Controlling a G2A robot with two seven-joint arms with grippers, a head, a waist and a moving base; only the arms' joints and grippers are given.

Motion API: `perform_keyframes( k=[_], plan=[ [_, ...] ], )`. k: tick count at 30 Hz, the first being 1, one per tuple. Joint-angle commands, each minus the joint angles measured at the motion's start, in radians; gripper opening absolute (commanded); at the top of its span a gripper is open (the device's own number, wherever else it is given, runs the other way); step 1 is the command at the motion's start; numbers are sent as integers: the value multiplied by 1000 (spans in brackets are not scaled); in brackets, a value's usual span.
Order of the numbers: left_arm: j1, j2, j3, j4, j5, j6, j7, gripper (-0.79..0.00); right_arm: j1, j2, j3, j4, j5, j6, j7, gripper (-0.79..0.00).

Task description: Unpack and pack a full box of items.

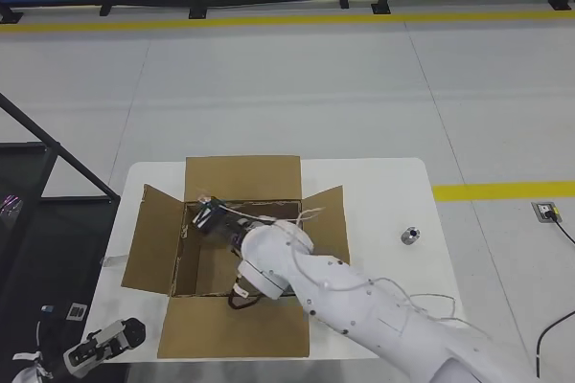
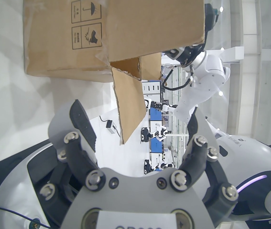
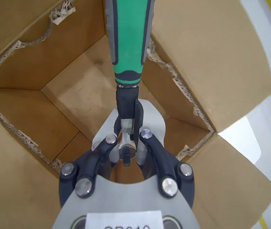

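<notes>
Right gripper fingers were closed on the metal neck of the green-handled tool, held over the open box on the tabletop. Rigid and probably head-heavy, it would likely grip better by its rubbery handle. Left gripper stood wide open, empty.

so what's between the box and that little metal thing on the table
Just bare table from the box to the small metal piece, as the top view shows.
</notes>
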Motion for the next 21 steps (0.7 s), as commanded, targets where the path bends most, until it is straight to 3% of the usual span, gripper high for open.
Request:
perform_keyframes(
  k=[1,9,15,21],
  plan=[
    [1,-1,0,4,-1,-1,-1,0,20,-39,-35,93,19,-4,-9,-785],
    [6,-5,-10,-8,7,-2,-14,0,63,-196,-148,398,27,-17,-15,-785],
    [13,-8,-15,-20,15,-1,-19,0,88,-292,-167,578,45,-38,0,-785],
    [14,-8,-16,-22,16,-2,-23,0,90,-297,-168,587,45,-35,2,-785]
  ],
)
